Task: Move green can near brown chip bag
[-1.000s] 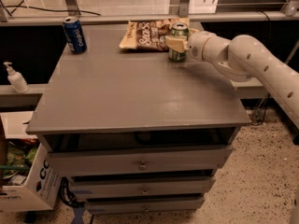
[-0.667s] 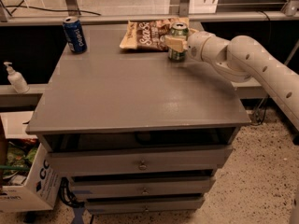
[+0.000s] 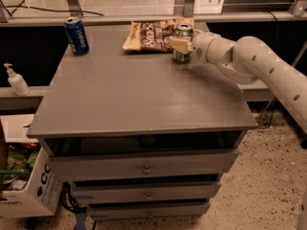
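While the gripper (image 3: 180, 44) opens around the green can (image 3: 183, 31), the can already sits by the brown chip bag (image 3: 152, 34) at the far edge of the tabletop (image 3: 144, 95).

Reaching in from the right, the jaws are opening around the can's body. The can is upright and seems to rest on the tabletop, just right of the bag — touching it or not, I cannot tell. The placing looks done — what seems left is to draw clear without tipping it. The blue can (image 3: 76, 35) stands well apart, far left.
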`<state>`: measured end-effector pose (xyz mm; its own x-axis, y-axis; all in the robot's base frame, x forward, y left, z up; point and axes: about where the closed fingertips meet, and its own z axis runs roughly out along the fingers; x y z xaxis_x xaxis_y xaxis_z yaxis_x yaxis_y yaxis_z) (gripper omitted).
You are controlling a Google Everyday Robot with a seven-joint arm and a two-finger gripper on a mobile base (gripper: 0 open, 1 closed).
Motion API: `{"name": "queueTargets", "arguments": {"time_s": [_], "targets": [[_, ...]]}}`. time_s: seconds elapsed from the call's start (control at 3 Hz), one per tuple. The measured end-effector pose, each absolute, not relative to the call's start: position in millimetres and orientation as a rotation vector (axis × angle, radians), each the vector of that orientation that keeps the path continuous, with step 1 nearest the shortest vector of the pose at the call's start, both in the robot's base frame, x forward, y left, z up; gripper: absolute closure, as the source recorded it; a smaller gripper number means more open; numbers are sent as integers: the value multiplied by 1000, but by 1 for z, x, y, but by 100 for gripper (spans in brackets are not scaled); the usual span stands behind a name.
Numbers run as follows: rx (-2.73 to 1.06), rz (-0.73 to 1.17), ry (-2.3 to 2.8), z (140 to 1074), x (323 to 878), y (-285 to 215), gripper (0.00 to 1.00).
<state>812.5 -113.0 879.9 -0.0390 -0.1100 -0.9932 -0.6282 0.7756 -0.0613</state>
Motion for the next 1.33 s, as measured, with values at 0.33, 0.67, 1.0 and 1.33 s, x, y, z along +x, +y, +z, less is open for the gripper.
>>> {"name": "queueTargets", "arguments": {"time_s": [0.33, 0.67, 1.0, 1.33], "targets": [[-608, 462, 1578, 880, 812, -113, 14], [-608, 462, 1578, 880, 812, -113, 0], [-604, 498, 1570, 887, 804, -117, 0], [-629, 530, 1548, 902, 781, -127, 0]]}}
